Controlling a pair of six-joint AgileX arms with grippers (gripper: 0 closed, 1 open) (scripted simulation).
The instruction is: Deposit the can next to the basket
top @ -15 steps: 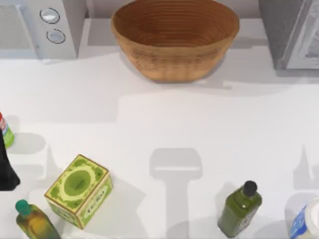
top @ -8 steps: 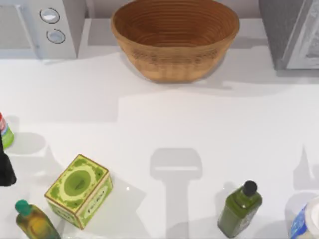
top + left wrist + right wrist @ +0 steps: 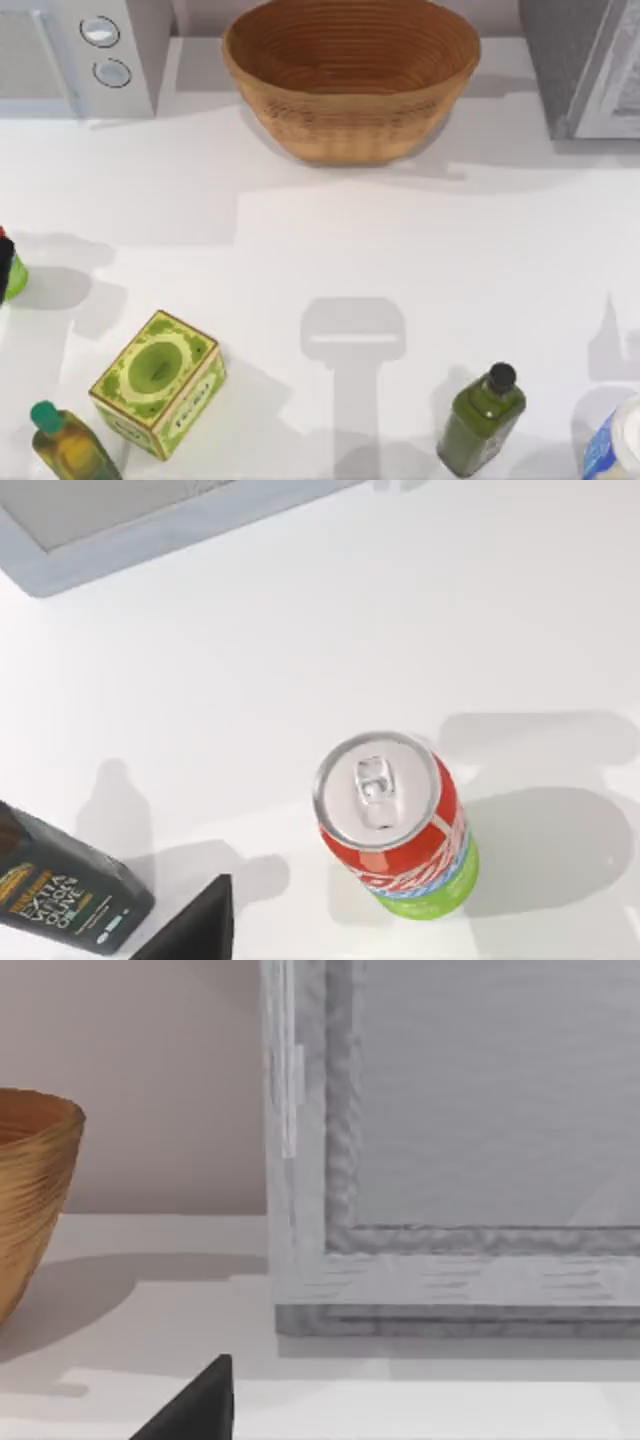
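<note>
While the can [image 3: 395, 825] stood upright on the white table [image 3: 400, 250], far from the basket [image 3: 350, 75] toward the left edge, I could not tell either gripper's jaw state.

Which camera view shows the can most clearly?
The left wrist view: the can stands upright on the white table, its silver top, red label and green base all visible. The top view shows a sliver of it at the table's left edge.

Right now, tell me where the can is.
The can stands upright at the table's far left edge in the top view, above the green box, far from the basket.
</note>
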